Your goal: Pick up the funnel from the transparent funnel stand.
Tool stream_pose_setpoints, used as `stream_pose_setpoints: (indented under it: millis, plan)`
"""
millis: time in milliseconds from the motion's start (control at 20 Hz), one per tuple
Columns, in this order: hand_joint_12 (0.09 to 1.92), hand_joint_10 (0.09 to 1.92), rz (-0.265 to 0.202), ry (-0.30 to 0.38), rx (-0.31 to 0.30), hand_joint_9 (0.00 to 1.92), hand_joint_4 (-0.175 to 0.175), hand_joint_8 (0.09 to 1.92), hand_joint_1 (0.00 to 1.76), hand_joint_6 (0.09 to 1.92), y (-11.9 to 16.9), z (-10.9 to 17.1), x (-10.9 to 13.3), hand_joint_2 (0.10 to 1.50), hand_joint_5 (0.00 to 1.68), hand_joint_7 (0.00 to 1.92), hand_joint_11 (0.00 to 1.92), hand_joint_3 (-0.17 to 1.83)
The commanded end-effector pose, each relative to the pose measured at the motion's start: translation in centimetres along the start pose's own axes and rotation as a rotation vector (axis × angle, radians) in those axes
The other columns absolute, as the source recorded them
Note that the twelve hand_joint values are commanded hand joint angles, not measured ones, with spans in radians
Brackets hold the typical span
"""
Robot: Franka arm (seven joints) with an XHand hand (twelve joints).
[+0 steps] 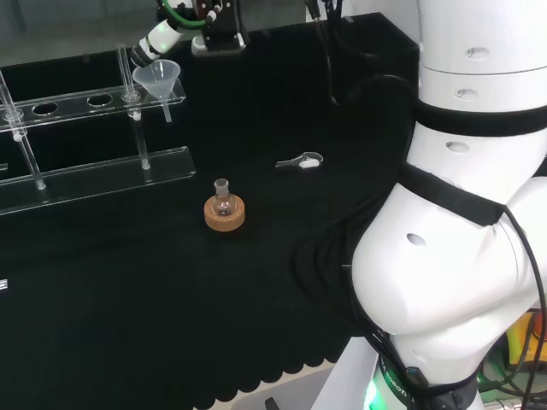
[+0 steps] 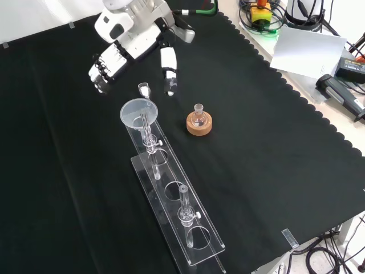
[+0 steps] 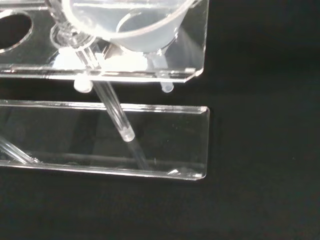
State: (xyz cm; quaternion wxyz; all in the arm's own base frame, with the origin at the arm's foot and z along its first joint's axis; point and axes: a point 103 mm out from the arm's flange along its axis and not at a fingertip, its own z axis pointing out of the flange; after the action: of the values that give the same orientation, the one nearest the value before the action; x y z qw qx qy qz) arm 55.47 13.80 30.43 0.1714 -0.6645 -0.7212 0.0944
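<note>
**Listener:** What lies closest to the front camera?

**Operator:** In my front view, the clear funnel stand (image 2: pixel 177 211) runs away from the camera up the black cloth (image 2: pixel 274 171). It is a base plate with a raised shelf of round holes, held on thin posts.

**Listener:** Where is the funnel?

**Operator:** The funnel (image 2: pixel 137 113) sits in the hole at the stand's far end, mouth up, stem hanging below the shelf. To its right, I see a small glass flask (image 2: pixel 198 117) upright on a cork ring (image 2: pixel 199 125), apart from the stand.

**Listener:** And the hand?

**Operator:** Beyond the funnel, I see the hand (image 2: pixel 134 48) above the cloth. Its fingers (image 2: pixel 169 71) are straight and spread, holding nothing. A small clear piece (image 2: pixel 144 88) lies between the hand and funnel.
</note>
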Motion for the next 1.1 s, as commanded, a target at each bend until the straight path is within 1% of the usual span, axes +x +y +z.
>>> stream_pose_setpoints:
  millis: [50,200,350,400,500,600,750,850,1000,1100]
  plan:
    - [0.09,0.09,0.001,0.006,0.018,0.06,-0.06,0.09,0.41,0.09,0.2,1.2,0.9,0.7,0.0,0.11,0.03,0.04]
    - [0.09,0.09,-0.01,0.003,0.037,0.07,-0.061,0.09,0.41,0.09,0.5,1.9,1.4,0.7,0.0,0.11,0.03,0.04]
    - [0.09,0.09,-0.009,-0.003,0.05,0.06,-0.062,0.09,0.41,0.09,0.8,2.5,1.7,0.7,0.0,0.11,0.02,0.04]
    - [0.14,0.1,-0.009,-0.009,0.053,0.05,-0.062,0.09,0.41,0.09,1.0,2.7,1.7,0.7,0.0,0.1,0.01,0.03]
    - [0.23,0.21,-0.007,-0.022,0.058,0.02,-0.063,0.13,0.42,0.09,1.3,3.0,1.9,0.7,0.0,0.09,0.0,0.02]
    - [0.26,0.26,-0.002,-0.028,0.062,0.0,-0.064,0.15,0.43,0.09,1.6,3.2,1.9,0.7,0.0,0.08,0.0,0.01]
    - [0.26,0.27,0.005,-0.037,0.066,0.0,-0.066,0.16,0.45,0.09,2.0,3.5,1.8,0.7,0.0,0.08,0.0,0.01]
    - [0.27,0.28,0.005,-0.06,0.073,0.0,-0.067,0.17,0.45,0.09,2.3,3.7,2.0,0.7,0.0,0.08,0.0,0.01]
    - [0.27,0.28,0.014,-0.062,0.078,0.0,-0.068,0.17,0.45,0.09,2.6,4.0,1.9,0.7,0.0,0.08,0.0,0.01]
    - [0.27,0.29,0.029,-0.059,0.078,0.0,-0.07,0.19,0.45,0.09,2.9,4.3,1.9,0.7,0.0,0.09,0.0,0.01]
